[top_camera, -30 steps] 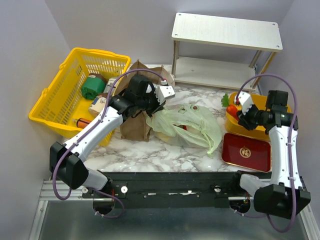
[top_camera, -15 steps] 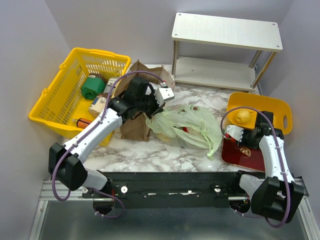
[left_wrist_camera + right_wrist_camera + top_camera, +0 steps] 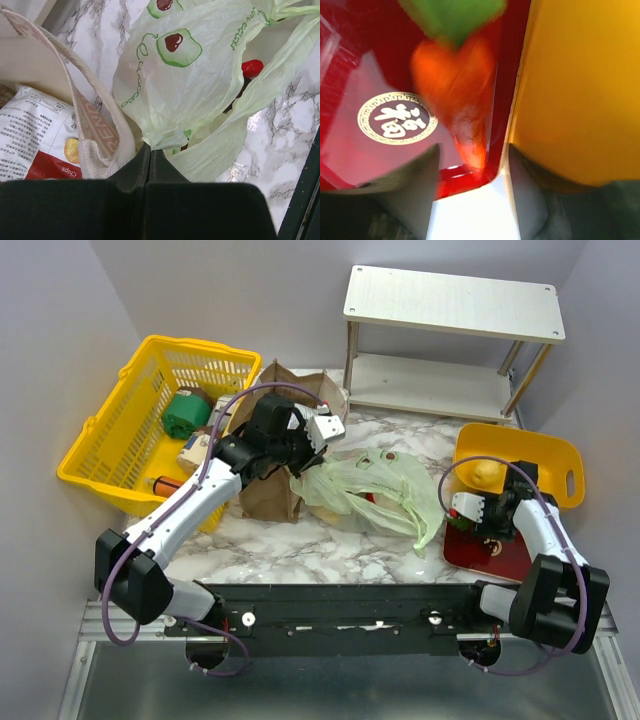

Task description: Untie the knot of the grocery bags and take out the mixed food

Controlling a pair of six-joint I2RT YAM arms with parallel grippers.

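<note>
The pale green plastic bag (image 3: 375, 485) lies crumpled mid-table, with a red chili (image 3: 251, 67) showing through it. No tied knot can be made out. My left gripper (image 3: 298, 462) is shut on the bag's left edge (image 3: 165, 137), next to the brown paper bag (image 3: 270, 490), where a chips packet (image 3: 35, 145) shows. My right gripper (image 3: 487, 523) is open low over the red tray (image 3: 460, 548). An orange carrot (image 3: 455, 80) with green leaves lies on that tray, its tip between my open fingers (image 3: 475, 150).
A yellow tray (image 3: 545, 455) holding a yellow fruit (image 3: 487, 472) sits just behind the red tray. A yellow mesh basket (image 3: 120, 430) with a green can (image 3: 185, 412) is at the left. A white two-level shelf (image 3: 450, 340) stands at the back.
My right arm came down from over the yellow tray to the red tray, and the carrot it carried now lies loose there. My left arm has barely moved.
</note>
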